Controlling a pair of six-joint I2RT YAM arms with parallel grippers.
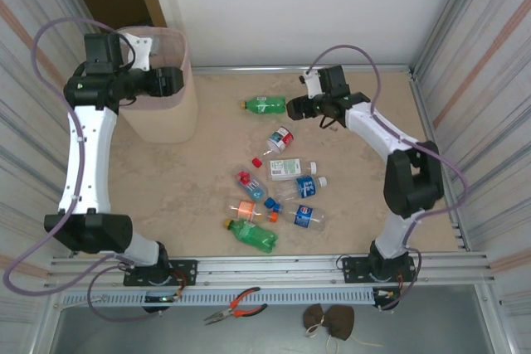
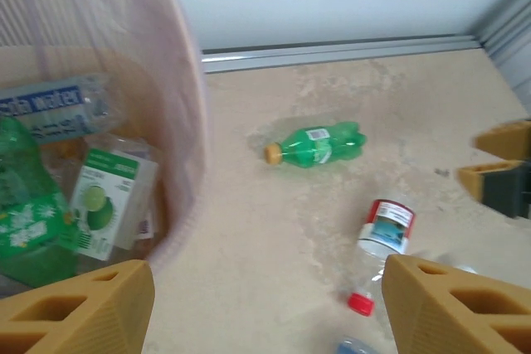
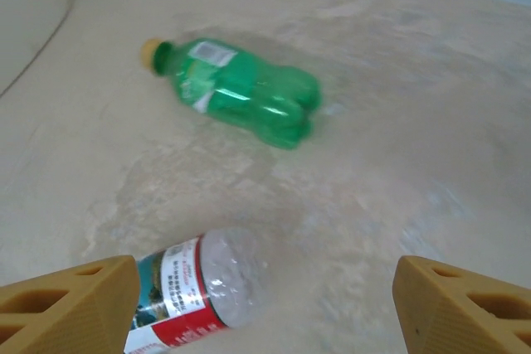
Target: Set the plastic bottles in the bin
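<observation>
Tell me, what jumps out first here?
Scattered plastic bottles lie across the middle of the table. At the far left stands a beige bin with a pink liner, bottles already inside, the open left gripper hovering at its rim. The open right gripper hangs near a green bottle.

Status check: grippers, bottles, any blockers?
Left gripper open, empty, at bin rim. Right gripper open, empty, by far green bottle. About eight bottles loose on table. Nothing in the way.

Beige table (image 1: 191, 196), bin (image 1: 162, 118) far-left, roughly eight plastic bottles (image 1: 253, 235) scattered centrally
</observation>
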